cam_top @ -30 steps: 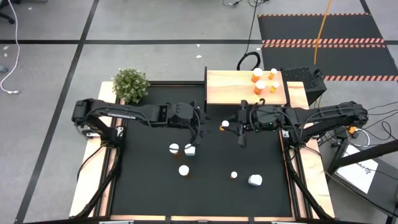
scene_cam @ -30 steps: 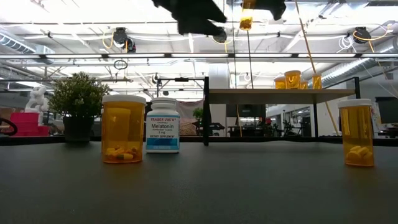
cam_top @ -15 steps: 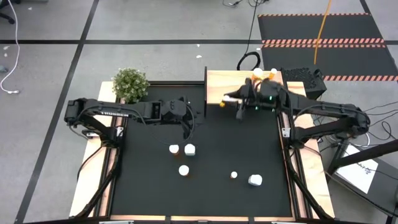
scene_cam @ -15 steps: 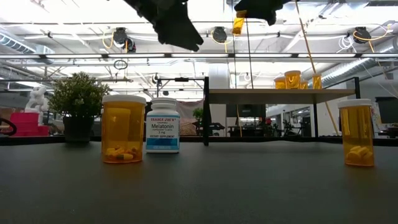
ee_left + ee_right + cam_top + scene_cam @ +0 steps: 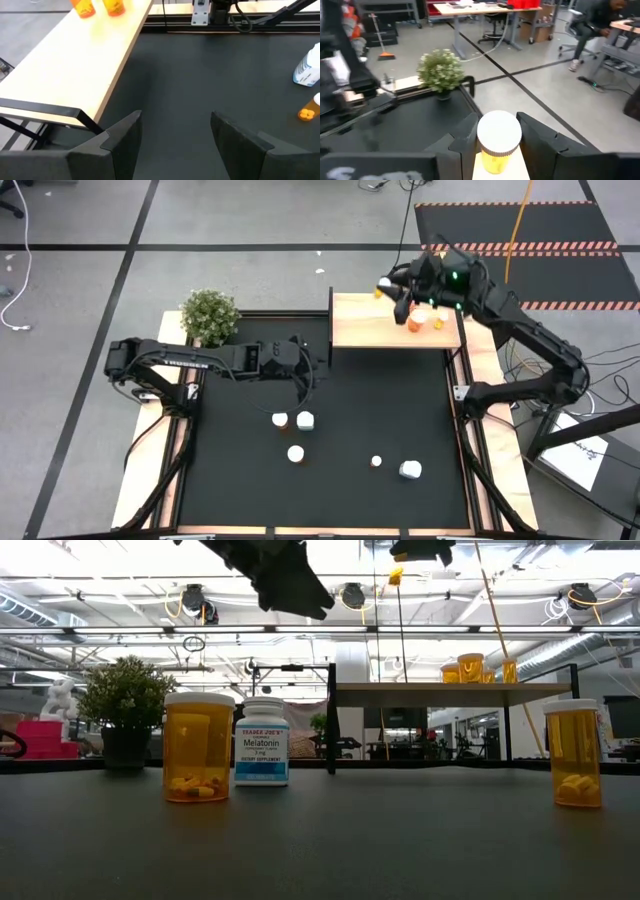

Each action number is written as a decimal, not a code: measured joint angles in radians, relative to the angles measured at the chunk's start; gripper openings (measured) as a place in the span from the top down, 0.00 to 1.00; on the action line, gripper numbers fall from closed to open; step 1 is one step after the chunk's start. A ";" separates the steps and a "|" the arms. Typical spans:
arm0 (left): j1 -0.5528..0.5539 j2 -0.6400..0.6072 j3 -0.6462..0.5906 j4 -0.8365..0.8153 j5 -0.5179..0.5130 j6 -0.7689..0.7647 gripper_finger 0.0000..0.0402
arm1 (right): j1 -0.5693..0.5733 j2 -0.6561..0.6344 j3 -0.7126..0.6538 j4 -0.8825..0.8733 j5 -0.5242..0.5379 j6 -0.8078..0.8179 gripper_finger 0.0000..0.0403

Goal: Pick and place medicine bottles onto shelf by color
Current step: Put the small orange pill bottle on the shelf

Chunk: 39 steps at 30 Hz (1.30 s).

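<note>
Our right gripper (image 5: pixel 499 145) has its fingers (image 5: pixel 540 142) clamped on either side of an amber pill bottle w/ white cap (image 5: pixel 499 141), held upright. In the high view that gripper (image 5: pixel 392 289) sits up over the far edge of the light-wood shelf (image 5: pixel 362 328), bottle (image 5: pixel 383 286) at the tip; the low view shows it as a small amber shape (image 5: pixel 395 576) high above the shelf top (image 5: pixel 440 688).

Approx four amber bottles (image 5: pixel 424 319) stand on the shelf's right part, just beside the gripper.

Our left gripper (image 5: pixel 175 135) has its fingers (image 5: pixel 124 136) spread wide w/ nothing between them, hovering over the black mat (image 5: pixel 210 75) near the shelf's left front corner (image 5: pixel 75 60); high view puts it (image 5: pixel 305 380) mid-table, left of the shelf.

On the mat: a white Melatonin bottle (image 5: pixel 262 741) just beside a big amber bottle (image 5: pixel 198 746), another amber one (image 5: pixel 573 753) well apart to the right. From above we count five bottles down there, incl. a white-capped pair (image 5: pixel 293 420). A potted plant (image 5: pixel 209 315) sits at the far-left corner.
</note>
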 joint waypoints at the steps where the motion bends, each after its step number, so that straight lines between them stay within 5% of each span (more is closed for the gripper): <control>1: 0.000 0.001 0.000 0.002 0.000 0.000 0.42 | -0.021 0.020 0.026 -0.015 -0.009 -0.003 0.70; 7: 0.000 0.001 0.000 0.012 0.000 0.000 0.42 | -0.144 0.139 0.142 -0.040 -0.111 -0.008 0.69; 21: -0.020 0.001 0.000 0.004 0.007 -0.011 0.42 | -0.275 0.287 0.156 -0.124 -0.131 -0.008 0.69; 39: -0.041 0.001 0.001 0.004 0.007 -0.011 0.42 | -0.273 0.270 -0.125 0.061 -0.124 0.027 0.69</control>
